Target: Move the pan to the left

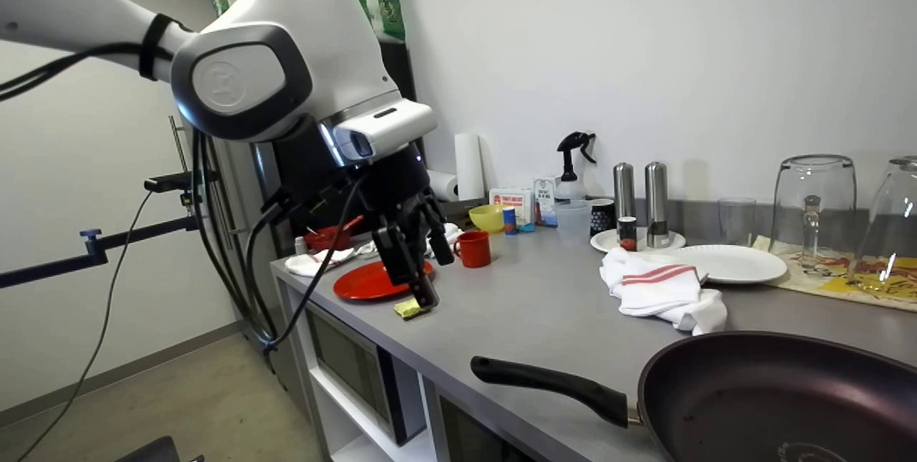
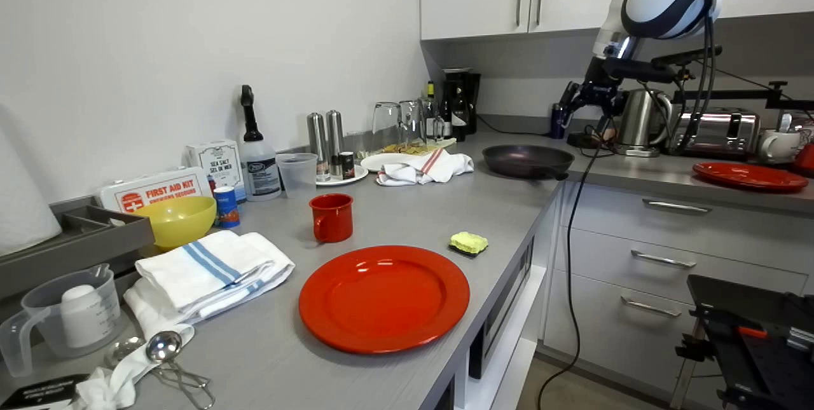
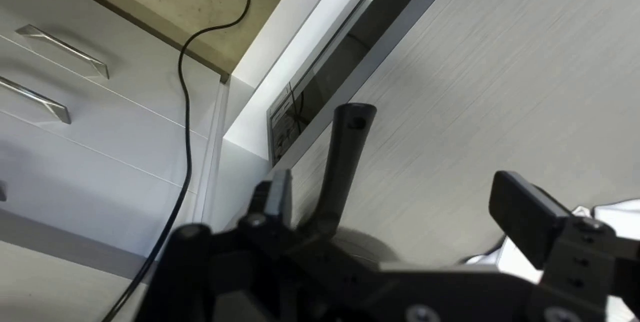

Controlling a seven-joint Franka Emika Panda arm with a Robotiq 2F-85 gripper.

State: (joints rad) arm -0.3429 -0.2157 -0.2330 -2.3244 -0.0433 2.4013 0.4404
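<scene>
The pan (image 1: 774,405) is large, round and black with a dark brownish inside. It lies on the grey counter at the lower right of an exterior view, its long black handle (image 1: 551,383) pointing left. The pan also shows beyond the towel in an exterior view (image 2: 526,159). My gripper (image 1: 435,277) is open and empty in the air, apart from the pan; it also shows above and right of the pan in an exterior view (image 2: 582,119). In the wrist view the handle (image 3: 345,157) appears beyond my open fingers (image 3: 392,197), nearer the left finger. The pan's body is mostly hidden there.
A white towel with red stripes (image 1: 655,286) lies behind the pan, near a white plate (image 1: 727,263). A red plate (image 2: 385,299), a yellow sponge (image 2: 469,243) and a red mug (image 2: 332,217) stand farther along. The counter's front edge runs close to the handle.
</scene>
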